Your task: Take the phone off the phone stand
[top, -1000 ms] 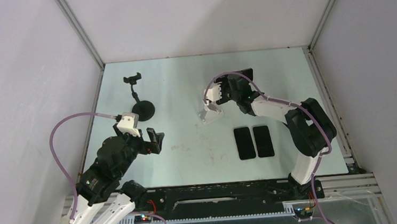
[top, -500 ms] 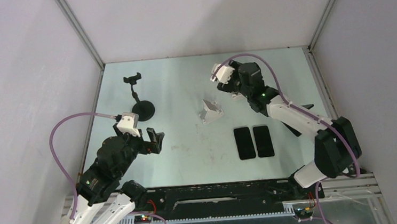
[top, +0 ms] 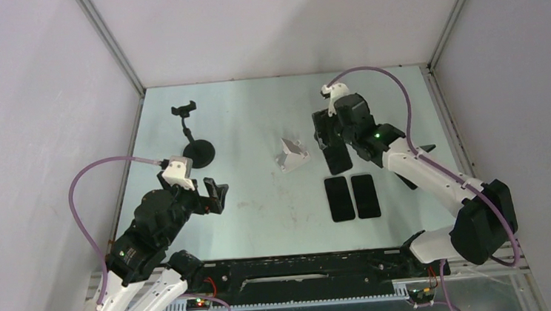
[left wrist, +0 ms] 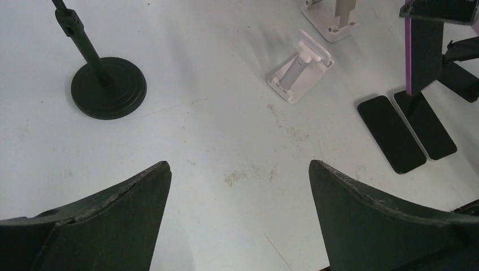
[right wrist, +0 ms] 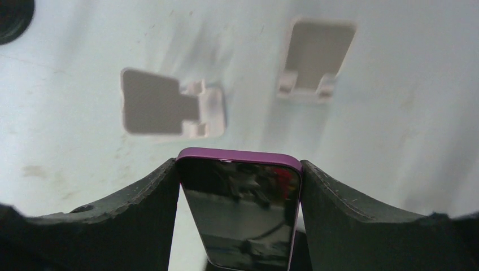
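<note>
- Your purple-edged phone with a dark glass face (right wrist: 238,226) is off the stands. It hangs upright in the air over the right half of the pale grey table (top: 254,105), and the left wrist view shows a broad dark side of it.
- Your right gripper (right wrist: 238,169) is clamped on the phone. One dark finger (right wrist: 141,209) presses against each long side, and one end of the phone shows just past the fingertips.
- Two flat black phones (top: 353,197) lie side by side on the table just below the held phone. In the overhead view its lower end sits at their far ends. These views do not settle whether it touches them.
- A white folding phone stand (top: 292,154) sits on the table just to the left of the held phone and apart from it.
- A second white stand (right wrist: 316,56) shows beyond the phone in the right wrist view, near the first and also apart from the phone.
- A black pole stand on a round base (top: 199,152) stands at the far left, well apart from the phone.
- Your left gripper (left wrist: 238,165) has its jaws spread wide and holds nothing. It is over the near left of the table, well apart from the phone.
</note>
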### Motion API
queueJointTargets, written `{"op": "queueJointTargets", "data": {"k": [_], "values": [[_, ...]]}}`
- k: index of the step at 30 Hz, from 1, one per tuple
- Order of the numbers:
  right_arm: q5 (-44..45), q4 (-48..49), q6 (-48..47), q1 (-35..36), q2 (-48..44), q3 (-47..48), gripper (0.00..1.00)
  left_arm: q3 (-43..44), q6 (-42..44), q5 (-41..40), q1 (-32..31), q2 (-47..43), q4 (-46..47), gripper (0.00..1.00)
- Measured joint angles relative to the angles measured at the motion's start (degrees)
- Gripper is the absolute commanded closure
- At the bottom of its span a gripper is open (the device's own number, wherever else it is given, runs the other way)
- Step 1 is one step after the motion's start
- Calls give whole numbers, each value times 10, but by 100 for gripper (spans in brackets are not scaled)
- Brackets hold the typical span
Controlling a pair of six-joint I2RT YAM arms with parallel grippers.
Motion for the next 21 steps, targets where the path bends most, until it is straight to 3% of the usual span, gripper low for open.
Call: {"op": "queueJointTargets", "data": {"k": [9, 21], "values": [[-52, -127, 257, 30, 6, -5, 100, 0, 0, 0, 0, 0, 0, 0], [-74, -120, 371, 100, 91, -59, 100, 0, 0, 2, 0, 0, 0, 0]]}}
